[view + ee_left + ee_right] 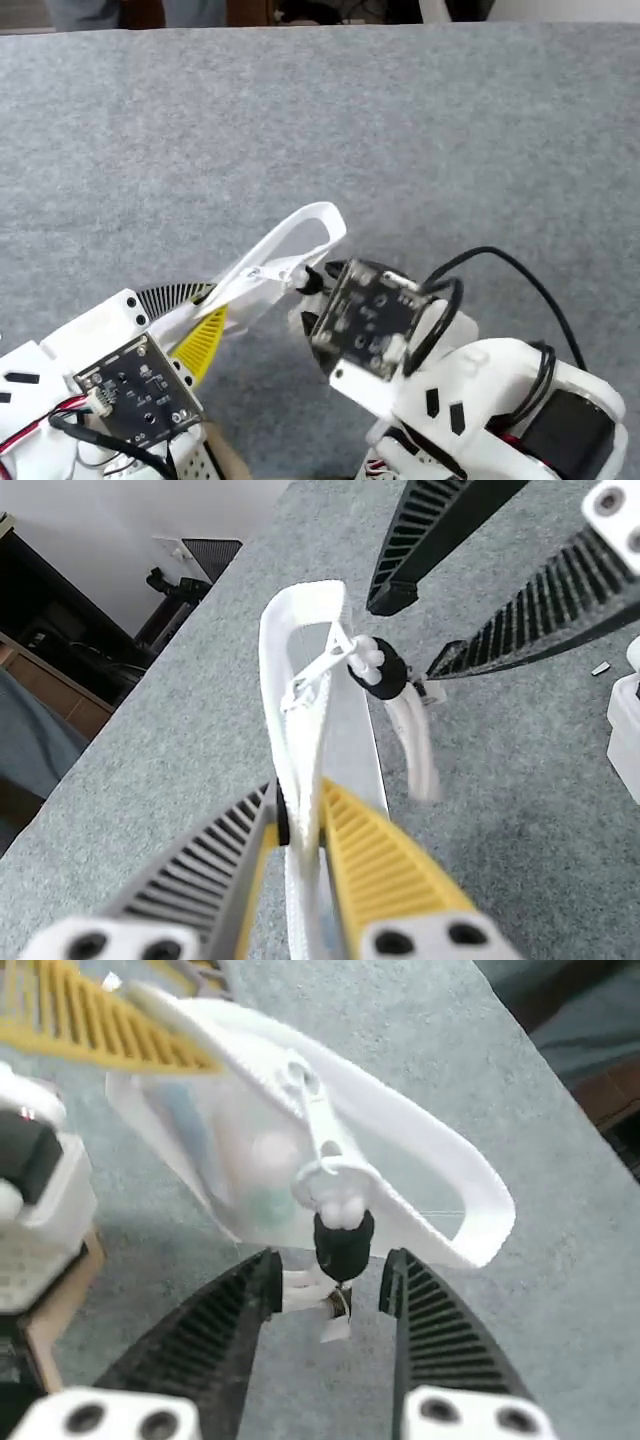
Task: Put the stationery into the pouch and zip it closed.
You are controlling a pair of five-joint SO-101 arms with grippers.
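Note:
A white translucent pouch (300, 240) is held off the grey table, its zipper mouth gaping in a loop. My left gripper (215, 310), with one yellow and one grey finger, is shut on the pouch's edge (300, 820). A white zipper slider carries a black pull (343, 1243), also seen as the pull (383, 670). My right gripper (330, 1270) stands open, its black fingers (250, 1290) on either side of that pull without touching it. Pale shapes show dimly through the pouch wall (260, 1160); I cannot tell what they are.
The grey felt table (320, 120) stretches free towards its far edge at the back. A brown cardboard piece (225, 460) lies by the left arm's base. Both arm bodies crowd the near edge.

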